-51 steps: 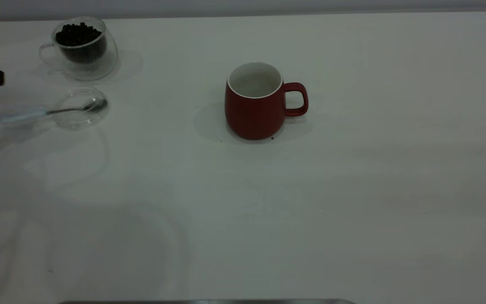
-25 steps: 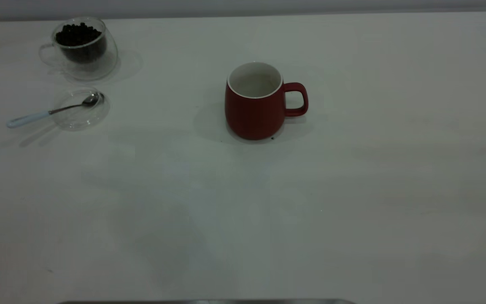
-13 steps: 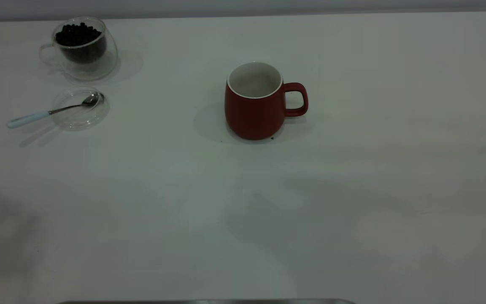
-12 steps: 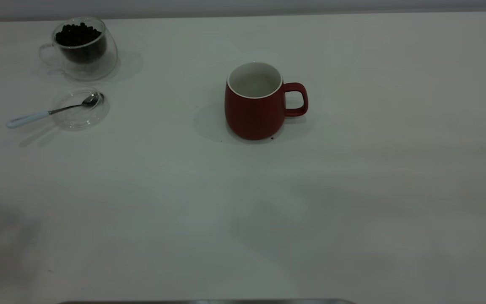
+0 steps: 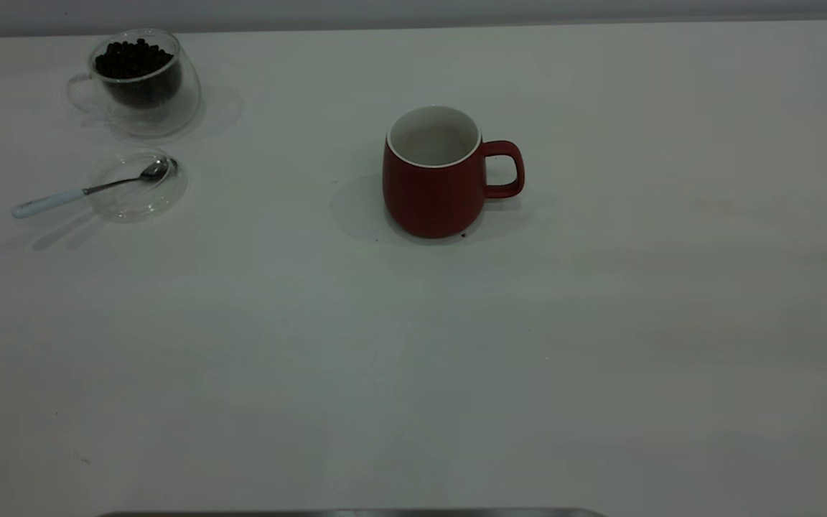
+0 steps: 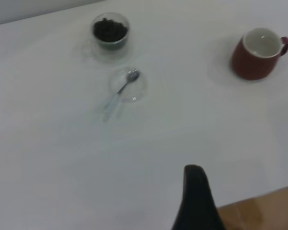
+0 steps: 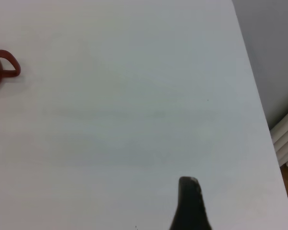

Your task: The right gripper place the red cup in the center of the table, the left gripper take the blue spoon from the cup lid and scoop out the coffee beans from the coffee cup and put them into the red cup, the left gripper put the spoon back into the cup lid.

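Fingertip (image 6: pixel 197 191) of the left gripper rose dark above the table (image 5: pixel 413 359), holding nothing; whether it was open, I cannot tell. The right gripper's finger (image 7: pixel 189 203) looked the same. The blue spoon (image 5: pixel 87 189) lay with its bowl in the cup lid (image 5: pixel 138 184), beside the coffee cup (image 5: pixel 137 80) with the coffee beans (image 5: pixel 132 60). The red cup (image 5: pixel 438 172) stood upright near the middle.

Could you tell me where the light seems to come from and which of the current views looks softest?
Exterior view: dim, even light; the red mug casts a soft shadow toward the picture's left, and the spoon one toward the bottom. Left wrist view: softest, the glass cup and spoon blurred. Right wrist view: bright, nearly shadowless table.
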